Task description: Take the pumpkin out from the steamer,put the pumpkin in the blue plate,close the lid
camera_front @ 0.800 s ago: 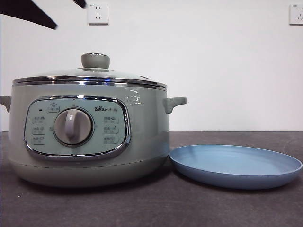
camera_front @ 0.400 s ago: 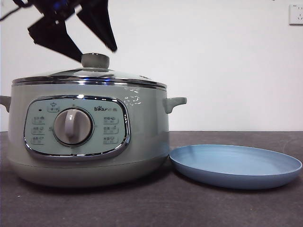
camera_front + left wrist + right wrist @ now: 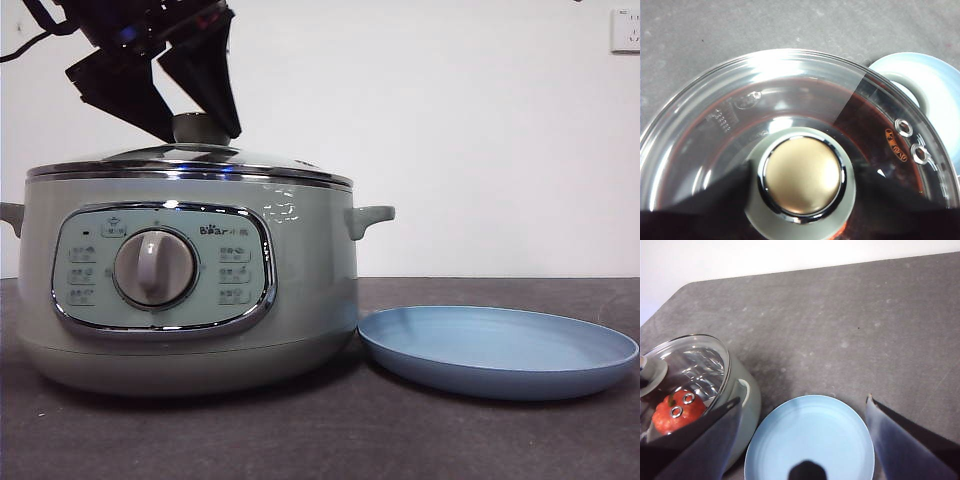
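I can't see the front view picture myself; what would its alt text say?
A black gripper reaches down from the upper left, its open jaws on either side of the green knob of the glass lid, which sits closed on a large sage-green steamer. A shallow blue plate lies beside the steamer on the dark table.

table (image 3: 480, 440): dark grey, speckled | wall (image 3: 470, 140): white | 1 socket (image 3: 625, 30): top corner

Glossy glass lid (image 3: 790, 100) with chrome rim; matt blue plate (image 3: 500, 350); speckled grey table (image 3: 865, 315).
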